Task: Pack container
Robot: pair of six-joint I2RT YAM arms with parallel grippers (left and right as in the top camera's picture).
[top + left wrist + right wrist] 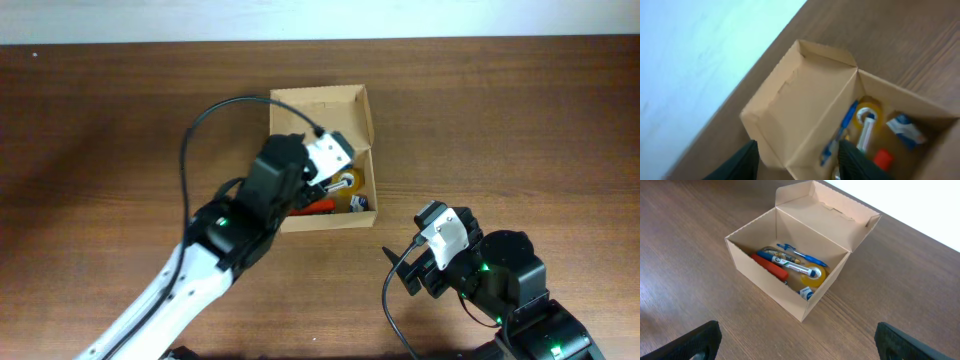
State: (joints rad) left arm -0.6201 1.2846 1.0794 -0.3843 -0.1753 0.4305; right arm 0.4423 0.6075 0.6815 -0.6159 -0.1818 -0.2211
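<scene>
The container (320,108) is a brown cardboard box standing open, its hinged lid flap folded back at the far side. Inside lie a yellow tape roll (814,274), a blue pen (802,255), a red marker (771,266) and a silver-white pen (790,266). My left gripper (322,185) hovers over the box; in the left wrist view its open, empty fingers (800,165) straddle the box wall (805,95) near the lid hinge. My right gripper (400,272) is open and empty, over the table right of the box and facing it (765,282).
A small blue-and-white item (806,293) lies in the box's near corner. The dark wooden table (520,130) extends all round the box. A pale wall edge (320,20) runs along the far side. The left arm's black cable (215,115) loops left of the box.
</scene>
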